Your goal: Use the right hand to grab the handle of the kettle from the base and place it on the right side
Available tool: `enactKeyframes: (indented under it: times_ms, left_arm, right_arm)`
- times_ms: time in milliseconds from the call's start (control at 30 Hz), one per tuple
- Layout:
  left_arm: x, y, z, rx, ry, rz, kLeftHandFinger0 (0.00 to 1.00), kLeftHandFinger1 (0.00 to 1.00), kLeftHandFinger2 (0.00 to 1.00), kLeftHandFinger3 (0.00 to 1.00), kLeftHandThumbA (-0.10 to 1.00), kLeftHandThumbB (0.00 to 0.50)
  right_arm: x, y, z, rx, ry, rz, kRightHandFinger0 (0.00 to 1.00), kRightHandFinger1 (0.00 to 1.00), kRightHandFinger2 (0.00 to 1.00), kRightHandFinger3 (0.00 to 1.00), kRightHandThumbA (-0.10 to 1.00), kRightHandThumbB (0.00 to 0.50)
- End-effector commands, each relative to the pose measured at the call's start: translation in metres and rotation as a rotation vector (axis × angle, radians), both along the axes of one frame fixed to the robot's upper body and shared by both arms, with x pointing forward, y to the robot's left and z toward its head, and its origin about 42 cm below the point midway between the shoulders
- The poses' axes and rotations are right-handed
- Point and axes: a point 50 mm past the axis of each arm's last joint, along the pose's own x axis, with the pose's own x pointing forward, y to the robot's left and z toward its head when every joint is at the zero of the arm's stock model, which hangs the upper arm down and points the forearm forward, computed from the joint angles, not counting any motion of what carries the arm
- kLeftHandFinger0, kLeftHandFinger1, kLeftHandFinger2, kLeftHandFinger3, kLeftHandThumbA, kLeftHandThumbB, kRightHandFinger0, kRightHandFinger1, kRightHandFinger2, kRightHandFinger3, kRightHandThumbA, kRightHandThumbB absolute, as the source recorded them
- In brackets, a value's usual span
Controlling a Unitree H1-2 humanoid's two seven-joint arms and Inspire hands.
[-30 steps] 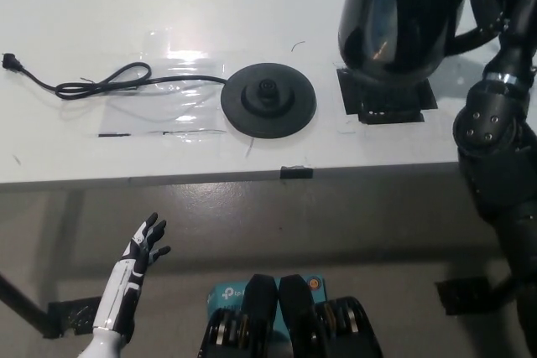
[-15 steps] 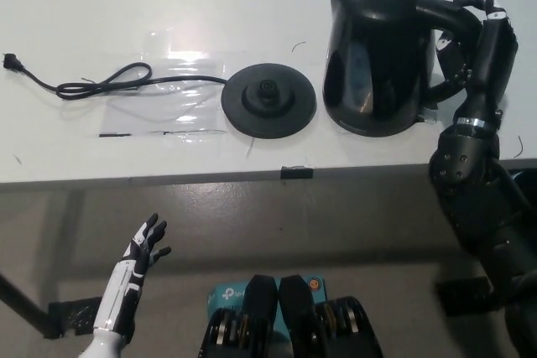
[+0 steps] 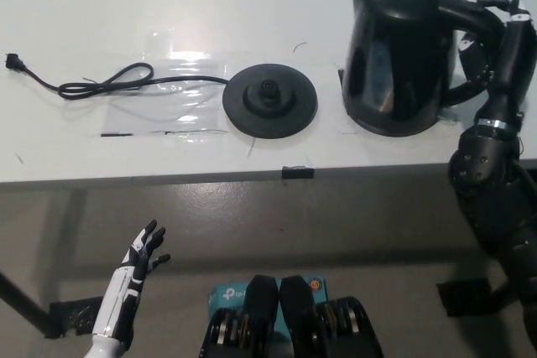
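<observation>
Smooth white table (image 3: 101, 6), glossy black kettle (image 3: 394, 52) upright beside flat round base (image 3: 268, 102), right hand (image 3: 495, 39) wrapped round its handle (image 3: 466, 18), left hand (image 3: 143, 253) spread, empty, below table edge.

The kettle (image 3: 394, 48) is glossy black plastic; the base (image 3: 268, 100) beside it looks matt black. The table (image 3: 126, 6) is smooth white, with shiny clear tape (image 3: 180, 56).

White left hand (image 3: 141, 256), black right hand (image 3: 495, 35).

The left forearm is a slim white shell with black finger segments. The right arm is glossy black, built of bulky rounded housings, with a silver ring at the wrist.
</observation>
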Motion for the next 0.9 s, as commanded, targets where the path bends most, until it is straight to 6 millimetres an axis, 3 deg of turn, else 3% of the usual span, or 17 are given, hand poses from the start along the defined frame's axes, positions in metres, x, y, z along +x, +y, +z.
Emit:
enactKeyframes:
  times_ms: [0,33,67,100,133,167,200,267,433,733,867]
  left_arm:
    - [0.001,0.001,0.006,-0.019,-0.049,-0.004,0.91,1.0,1.0,1.0,1.0,0.5]
    - [0.001,0.0,0.006,-0.02,-0.049,-0.004,0.91,1.0,1.0,1.0,1.0,0.5]
    - [0.001,0.001,0.006,-0.024,-0.05,-0.008,0.92,1.0,1.0,1.0,1.0,0.5]
    - [0.001,0.0,0.007,-0.025,-0.049,-0.008,0.92,1.0,1.0,1.0,1.0,0.5]
    - [0.001,0.0,0.007,-0.025,-0.049,-0.008,0.92,1.0,1.0,1.0,1.0,0.5]
    - [0.002,0.0,0.007,-0.024,-0.051,-0.007,0.91,1.0,1.0,1.0,1.0,0.5]
    - [0.002,0.0,0.007,-0.02,-0.051,-0.003,0.91,1.0,1.0,1.0,1.0,0.5]
    - [0.002,0.0,0.006,-0.017,-0.054,-0.003,0.9,1.0,1.0,1.0,1.0,0.5]
    - [0.003,-0.001,0.007,-0.02,-0.057,-0.011,0.91,1.0,1.0,1.0,1.0,0.5]
    - [0.006,0.0,0.009,-0.025,-0.059,-0.012,0.9,1.0,1.0,0.98,1.0,0.5]
    - [0.007,0.0,0.01,-0.027,-0.057,-0.008,0.89,1.0,0.99,0.97,1.0,0.5]
  right_arm:
    - [0.008,-0.02,0.056,0.052,-0.213,-0.05,0.0,0.03,0.49,0.61,-0.1,0.087]
    - [0.008,-0.021,0.058,0.043,-0.227,-0.057,0.0,0.03,0.49,0.61,-0.1,0.091]
    - [0.008,-0.024,0.058,0.057,-0.221,-0.053,0.0,0.05,0.51,0.64,-0.1,0.133]
    - [0.009,-0.027,0.057,0.087,-0.177,-0.002,0.04,0.17,0.61,0.74,-0.1,0.196]
    - [0.011,-0.029,0.056,0.105,-0.129,0.066,0.29,0.43,0.77,0.87,0.11,0.231]
    - [0.013,-0.03,0.054,0.102,-0.075,0.14,0.53,0.67,0.96,1.0,0.23,0.291]
    - [0.016,-0.03,0.051,0.075,-0.012,0.217,0.79,0.97,1.0,1.0,0.36,0.371]
    - [0.018,-0.031,0.045,0.029,0.079,0.307,1.0,1.0,1.0,1.0,0.46,0.424]
    - [0.016,-0.032,0.03,-0.035,0.221,0.368,1.0,1.0,1.0,1.0,0.61,0.499]
    - [0.013,-0.029,0.012,-0.107,0.375,0.47,1.0,1.0,1.0,1.0,0.76,0.5]
    - [0.009,-0.031,0.009,-0.141,0.446,0.535,1.0,1.0,1.0,1.0,0.75,0.5]
